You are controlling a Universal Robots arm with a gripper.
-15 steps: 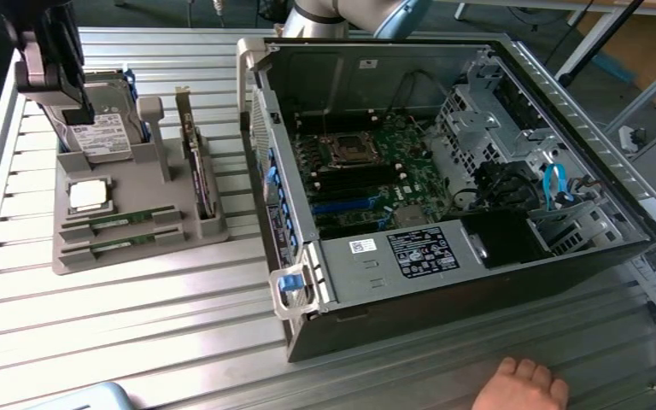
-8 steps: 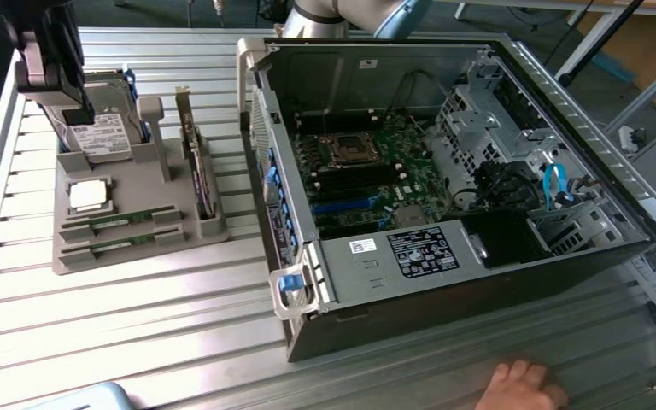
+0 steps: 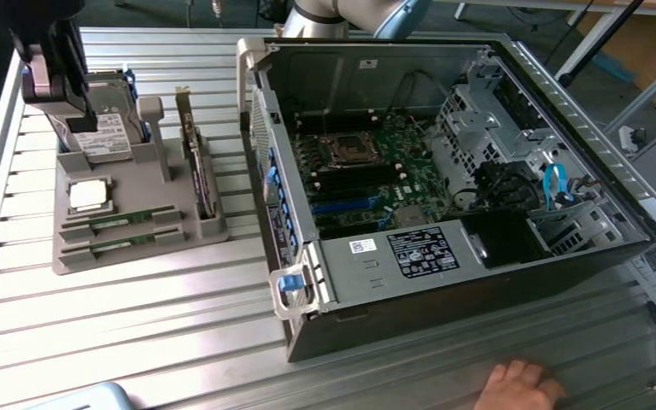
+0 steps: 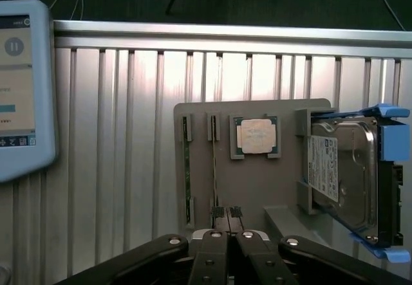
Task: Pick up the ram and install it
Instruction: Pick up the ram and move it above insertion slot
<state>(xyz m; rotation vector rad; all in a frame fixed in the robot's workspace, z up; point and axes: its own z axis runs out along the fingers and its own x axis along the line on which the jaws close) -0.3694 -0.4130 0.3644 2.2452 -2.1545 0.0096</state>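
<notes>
In the exterior view the gripper (image 3: 66, 107) hangs at the far left end of the grey parts tray (image 3: 134, 258), above the hard drive (image 3: 102, 137) that stands there, and touches nothing that I can make out. Both ram sticks stand on edge in their slots on the tray: the inner ram stick (image 3: 117, 224) just beside the processor (image 3: 89, 195), and the outer ram stick (image 3: 109, 246) next to it at the tray's edge. An upright expansion card (image 3: 197, 171) stands at the side of the tray nearest the open computer case (image 3: 305, 85), which lies on the slatted table (image 3: 134, 325) at the exterior view's right, its motherboard (image 3: 374, 171) exposed. A person's hand (image 3: 518, 386) rests on the table near the case. In the wrist view the gripper (image 4: 226, 214) has its fingers (image 4: 219, 213) clenched together with nothing between them. Its tips seem to line up with one end of the inner ram stick (image 4: 214, 163), though at this angle I cannot tell whether they touch. The outer ram stick (image 4: 186, 169), processor (image 4: 255, 136) and hard drive (image 4: 341, 169) sit on the tray (image 4: 257, 188), with a tablet (image 4: 19, 85) well apart.
</notes>
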